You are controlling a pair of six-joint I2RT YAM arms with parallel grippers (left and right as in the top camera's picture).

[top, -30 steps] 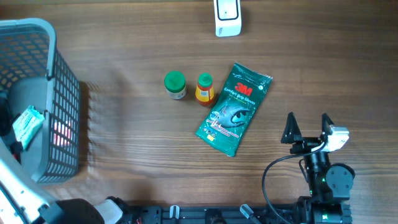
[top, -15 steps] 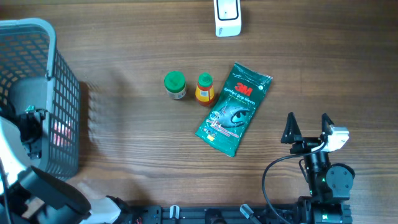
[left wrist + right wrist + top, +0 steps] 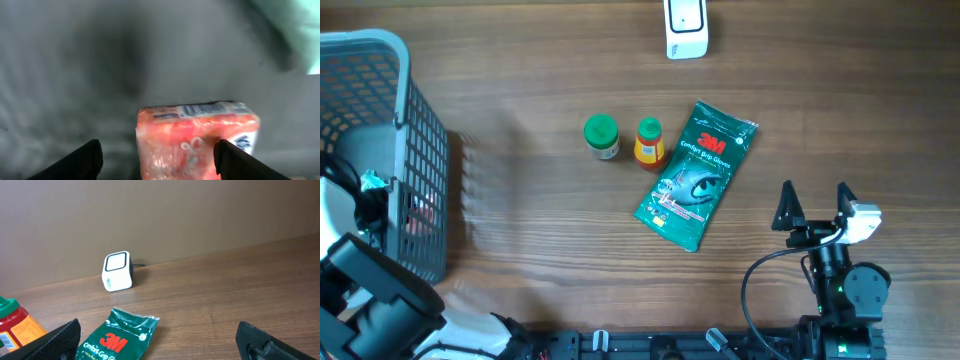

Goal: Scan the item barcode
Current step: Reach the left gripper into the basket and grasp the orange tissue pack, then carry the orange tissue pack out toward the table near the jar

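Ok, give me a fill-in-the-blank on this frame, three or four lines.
The left tool straddles a pink pack inside the grey ___.
The glove pack bears the brand ___.
The jar and bottle both have ___ lids.
The right tool holds ___.
Missing: basket, 3M, green, nothing.

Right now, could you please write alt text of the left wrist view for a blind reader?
A pink-orange wrapped packet, printed strip along its top edge, lies between the open fingers of the left gripper, against a blurred grey background.
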